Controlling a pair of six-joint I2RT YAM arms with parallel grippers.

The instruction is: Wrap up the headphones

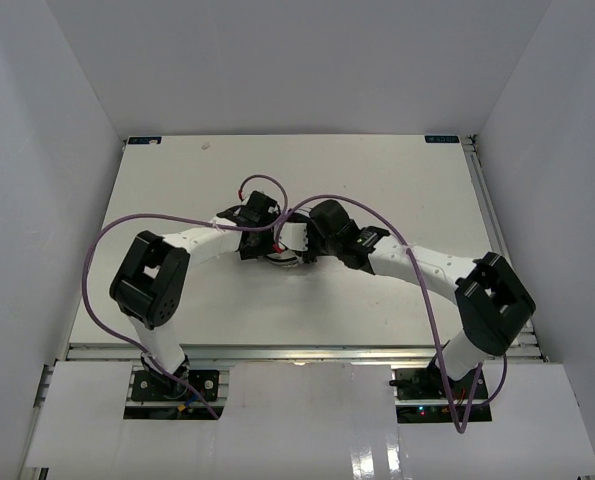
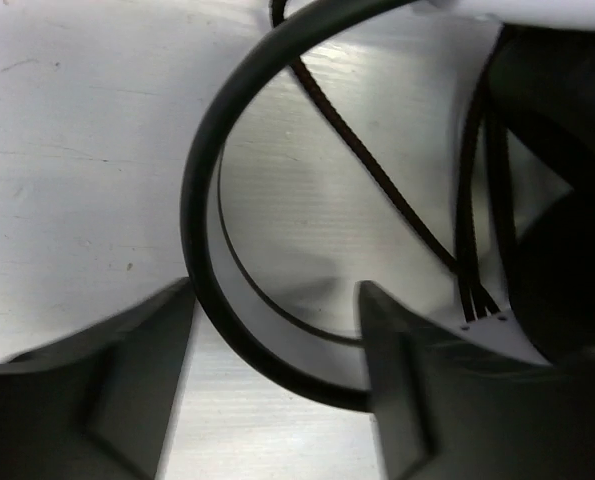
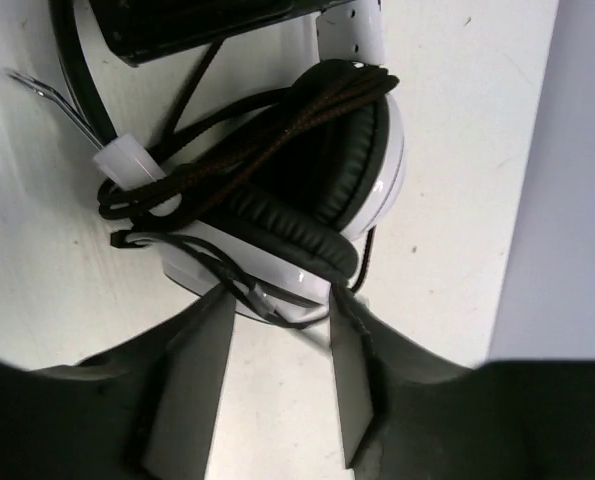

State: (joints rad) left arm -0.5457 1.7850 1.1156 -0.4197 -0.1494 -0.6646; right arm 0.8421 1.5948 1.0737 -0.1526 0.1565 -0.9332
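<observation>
Top external: both arms met at centre of table (image 1: 377, 170), headphones (image 1: 285, 246) lay between grippers. Left wrist: left gripper (image 2: 275, 295) jaws apart, black headband (image 2: 192, 190) arced through gap, no clear grip; thin cord (image 2: 377, 168) ran over table beyond. Right wrist: right gripper (image 3: 282, 300) jaws apart, astride lower rim of white ear cup (image 3: 277, 270); contact unclear. Braided cord lay bunched across cup's black pad (image 3: 347, 170).

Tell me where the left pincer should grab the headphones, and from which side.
On the headphones, grip the thin black headband from above: its narrow arc passes between the open fingers of the left pincer. The ear cup is broad and draped with cord, a poorer fit.
</observation>
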